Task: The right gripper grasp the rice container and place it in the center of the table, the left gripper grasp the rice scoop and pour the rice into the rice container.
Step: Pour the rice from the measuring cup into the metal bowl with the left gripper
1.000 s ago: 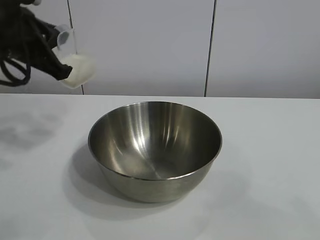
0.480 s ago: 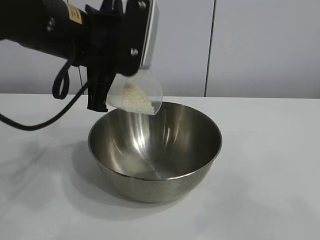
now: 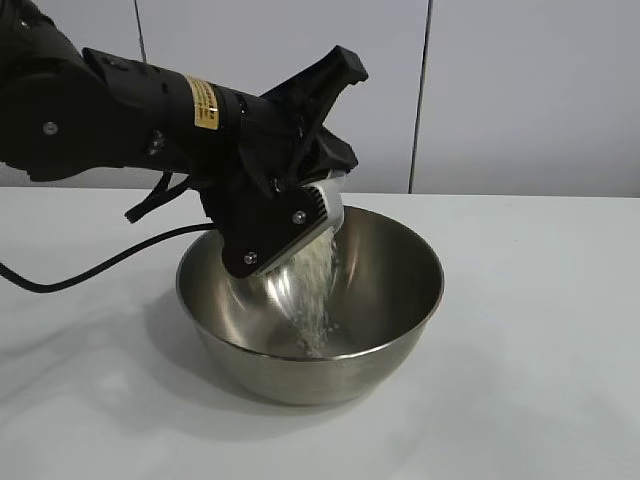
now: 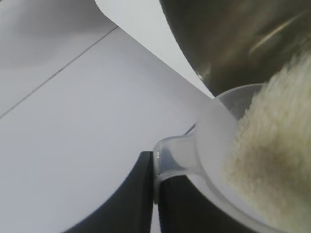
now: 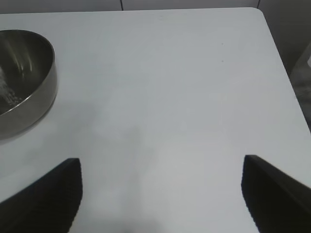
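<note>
The left hand (image 3: 300, 215), clamped on the tipped rice scoop (image 4: 204, 145), streams rice (image 3: 315, 290) into the rice container (image 3: 400, 300) below.

Black arm (image 3: 120, 120), yellow label (image 3: 203, 102)

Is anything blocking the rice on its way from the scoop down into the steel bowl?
Nothing visible does. The left tool holds the rice scoop tipped over the rice container, and the rice falls freely onto its floor. The right tool waits open, off to one side over the table.
</note>
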Robot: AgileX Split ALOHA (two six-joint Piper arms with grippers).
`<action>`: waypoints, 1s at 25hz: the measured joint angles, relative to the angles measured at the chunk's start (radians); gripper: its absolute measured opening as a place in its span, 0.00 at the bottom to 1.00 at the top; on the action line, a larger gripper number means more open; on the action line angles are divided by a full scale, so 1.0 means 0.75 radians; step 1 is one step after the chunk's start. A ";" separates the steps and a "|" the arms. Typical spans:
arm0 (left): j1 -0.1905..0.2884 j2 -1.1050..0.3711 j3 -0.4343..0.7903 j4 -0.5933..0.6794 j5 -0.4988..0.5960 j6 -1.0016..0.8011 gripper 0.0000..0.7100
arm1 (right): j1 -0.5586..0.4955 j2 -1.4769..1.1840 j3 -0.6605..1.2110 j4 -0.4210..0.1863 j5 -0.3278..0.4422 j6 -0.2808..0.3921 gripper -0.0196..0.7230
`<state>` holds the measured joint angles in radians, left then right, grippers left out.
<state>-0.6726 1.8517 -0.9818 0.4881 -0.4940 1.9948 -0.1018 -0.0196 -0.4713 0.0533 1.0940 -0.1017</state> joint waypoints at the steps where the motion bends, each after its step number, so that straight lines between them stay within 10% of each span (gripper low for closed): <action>1: 0.000 0.000 -0.001 0.005 0.000 0.000 0.01 | 0.000 0.000 0.000 0.000 0.000 0.000 0.85; 25: 0.000 0.000 -0.001 0.075 0.000 -0.004 0.01 | 0.000 0.000 0.000 -0.001 -0.004 0.000 0.85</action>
<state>-0.6726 1.8517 -0.9828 0.5444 -0.4940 1.9914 -0.1018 -0.0196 -0.4713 0.0524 1.0914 -0.1017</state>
